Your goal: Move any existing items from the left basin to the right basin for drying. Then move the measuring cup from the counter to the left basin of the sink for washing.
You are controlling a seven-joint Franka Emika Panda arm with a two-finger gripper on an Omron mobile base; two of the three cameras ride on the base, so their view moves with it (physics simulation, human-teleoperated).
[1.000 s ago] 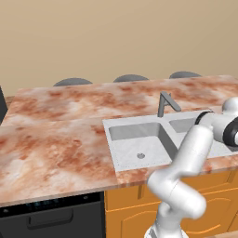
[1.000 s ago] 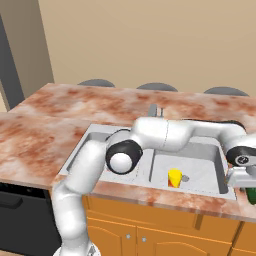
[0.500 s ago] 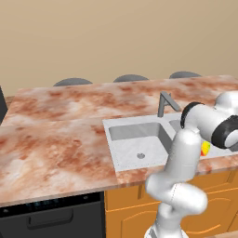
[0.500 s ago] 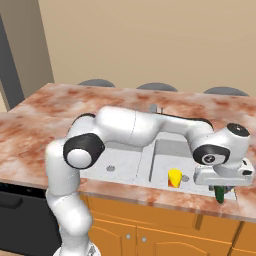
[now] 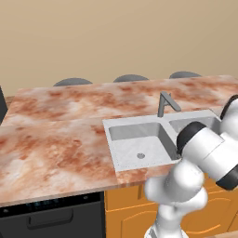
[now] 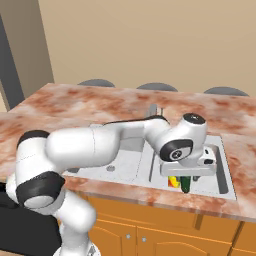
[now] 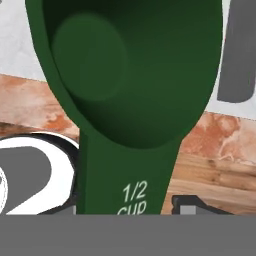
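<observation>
Measuring cup (image 7: 130,75) lengthwise in hand view, handle toward end effector (image 6: 186,175)

L basin (image 5: 139,148) open – faucet (image 5: 165,102) behind.

Sink (image 5: 122,124) set in worktop (image 5: 56,144), nr front edge. Left basin (image 5: 139,148) and right basin (image 6: 220,172) side by side, faucet (image 5: 166,103) behind divider. Carton (image 6: 172,181) in right basin, nr front wall. Measuring cup (image 6: 185,184) just beside carton, over right basin front; handle toward hand cam.
</observation>
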